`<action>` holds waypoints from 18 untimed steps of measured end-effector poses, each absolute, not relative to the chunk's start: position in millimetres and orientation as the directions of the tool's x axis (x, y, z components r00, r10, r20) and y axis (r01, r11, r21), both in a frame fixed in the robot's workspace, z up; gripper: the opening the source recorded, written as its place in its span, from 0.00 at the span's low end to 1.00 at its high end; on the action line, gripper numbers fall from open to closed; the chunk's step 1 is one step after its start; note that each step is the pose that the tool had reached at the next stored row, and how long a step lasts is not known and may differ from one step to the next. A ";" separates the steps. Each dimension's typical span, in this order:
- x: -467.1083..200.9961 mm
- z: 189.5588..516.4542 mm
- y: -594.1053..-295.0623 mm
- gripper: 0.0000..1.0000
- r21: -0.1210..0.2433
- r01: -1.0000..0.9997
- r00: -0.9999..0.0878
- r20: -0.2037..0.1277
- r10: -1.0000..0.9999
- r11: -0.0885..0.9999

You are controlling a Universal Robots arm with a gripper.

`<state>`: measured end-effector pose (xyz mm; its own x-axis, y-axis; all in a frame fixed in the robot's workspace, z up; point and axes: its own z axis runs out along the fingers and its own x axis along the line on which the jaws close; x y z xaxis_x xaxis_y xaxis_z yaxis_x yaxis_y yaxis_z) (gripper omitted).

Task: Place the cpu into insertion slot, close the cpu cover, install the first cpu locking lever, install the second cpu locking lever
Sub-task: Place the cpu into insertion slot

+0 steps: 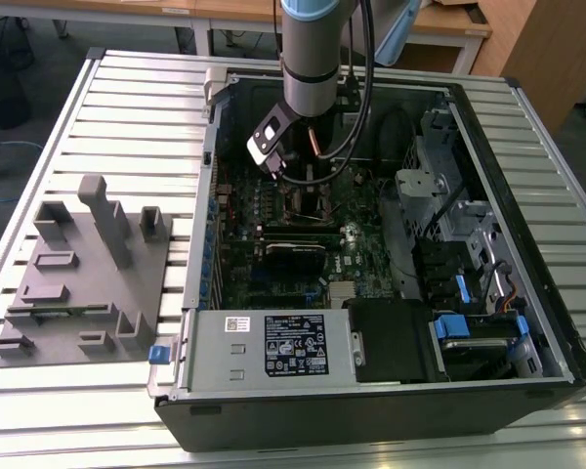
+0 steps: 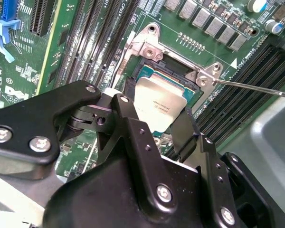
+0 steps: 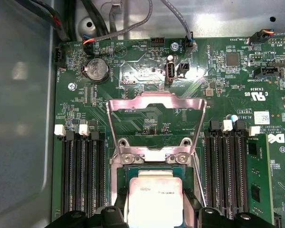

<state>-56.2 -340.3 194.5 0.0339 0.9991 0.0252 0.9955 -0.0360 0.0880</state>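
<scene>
Hovering low over the insertion slot (image 2: pixel 178 71), the tool (image 2: pixel 154 110) grips the cpu (image 2: pixel 161 97) by opposite edges, the cpu cover (image 3: pixel 156 101) standing flipped open.

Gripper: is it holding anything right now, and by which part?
Cannot be told. The gripper straddles the cpu at two opposite edges, at the insertion slot, but whether it actually grips isn't visible.

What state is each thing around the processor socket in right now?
cpu: lying flat at the insertion slot, metal top up; whether it is fully seated cannot be told.
insertion slot: uncovered.
cpu cover: swung up, open.
locking lever: unlatched, sticking out from the slot's corner.
gripper: low over the cpu.
computer case: lying with its side open.
</scene>
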 end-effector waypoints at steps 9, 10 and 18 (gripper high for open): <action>-56.5 193.7 -338.7 0.54 0.088 0.995 0.034 0.025 0.999 -0.036; -56.5 193.3 -338.7 0.54 0.088 0.995 0.034 0.025 0.999 -0.036; -56.7 191.3 -338.7 0.54 0.088 0.996 0.034 0.023 0.999 -0.036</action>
